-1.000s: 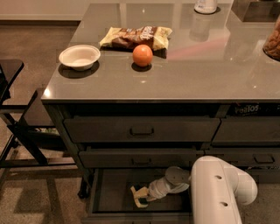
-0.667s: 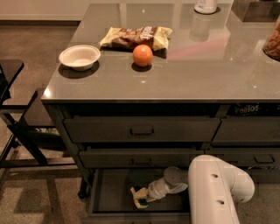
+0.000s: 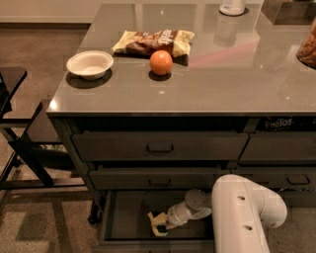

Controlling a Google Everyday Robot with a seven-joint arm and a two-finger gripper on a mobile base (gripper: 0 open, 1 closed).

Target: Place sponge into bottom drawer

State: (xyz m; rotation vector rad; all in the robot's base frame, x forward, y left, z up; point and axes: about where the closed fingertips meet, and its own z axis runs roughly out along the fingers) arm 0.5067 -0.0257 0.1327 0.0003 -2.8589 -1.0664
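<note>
Low inside the bottom drawer (image 3: 123, 217), the gripper (image 3: 158, 226) gripped the sponge (image 3: 161, 219), best released just above the drawer's floor before withdrawing.

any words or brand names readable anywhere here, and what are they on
"eeTOS": pale letters on a dark item tucked under the countertop, right side; first letters unclear.
Chip bag: print too blurred to read.
White container: nothing legible.
Pincer, low in the bottom drawer: no text shows.
</note>
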